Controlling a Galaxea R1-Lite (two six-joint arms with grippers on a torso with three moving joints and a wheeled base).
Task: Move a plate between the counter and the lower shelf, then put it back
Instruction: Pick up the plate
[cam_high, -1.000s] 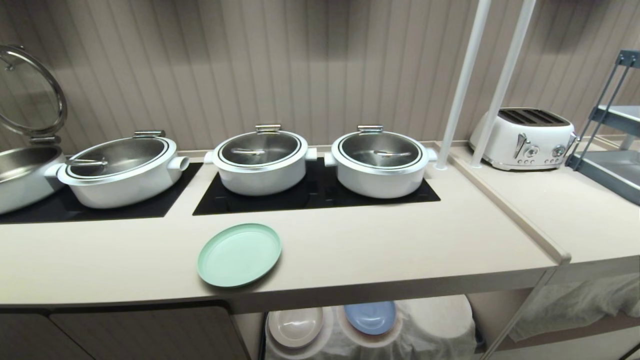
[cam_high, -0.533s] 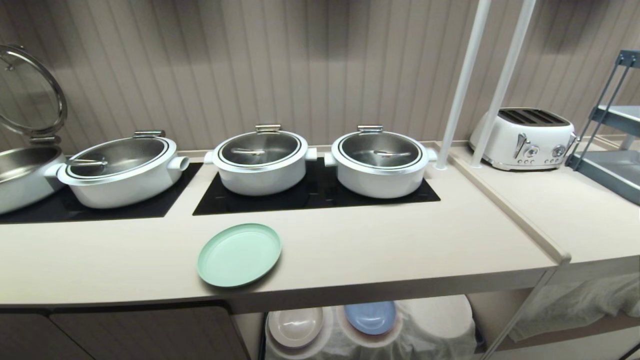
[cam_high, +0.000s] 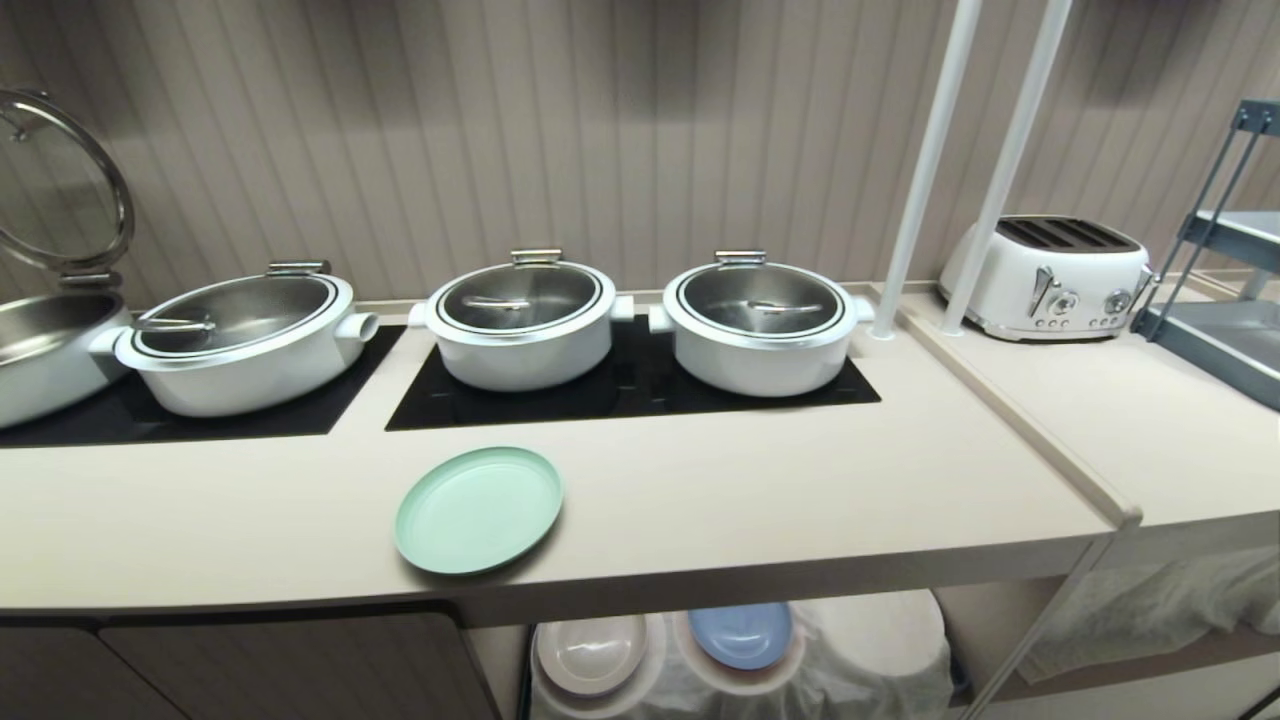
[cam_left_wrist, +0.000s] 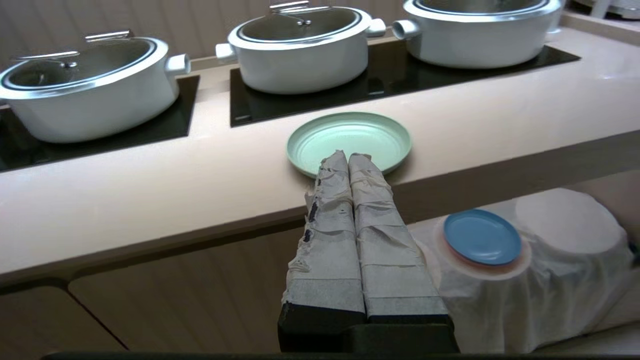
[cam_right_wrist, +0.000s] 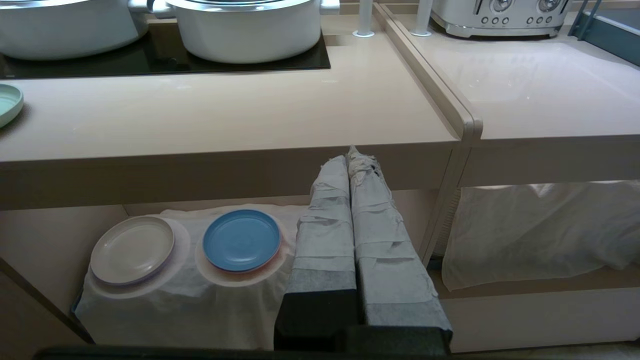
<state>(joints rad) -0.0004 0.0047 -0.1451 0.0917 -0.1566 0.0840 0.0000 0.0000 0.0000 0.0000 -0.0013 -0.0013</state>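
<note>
The mint-green plate (cam_high: 479, 509) lies flat on the beige counter (cam_high: 750, 490), near its front edge and in front of the middle pot. In the left wrist view the plate (cam_left_wrist: 350, 137) sits just beyond my left gripper (cam_left_wrist: 348, 156), which is shut and empty, held out in front of the counter edge. My right gripper (cam_right_wrist: 352, 155) is shut too, with nothing in it, and points at the counter's front face further right. Under the counter the lower shelf (cam_right_wrist: 40, 235) holds cloth-draped stacks. Neither arm shows in the head view.
Three lidded white pots (cam_high: 520, 320) stand on black cooktop panels (cam_high: 620, 395). A blue plate (cam_right_wrist: 241, 240) and a cream plate (cam_right_wrist: 132, 248) rest on the white cloth (cam_right_wrist: 165, 310) below. A white toaster (cam_high: 1050, 262), two white poles (cam_high: 925, 170) and a grey-blue rack (cam_high: 1225, 300) stand at right.
</note>
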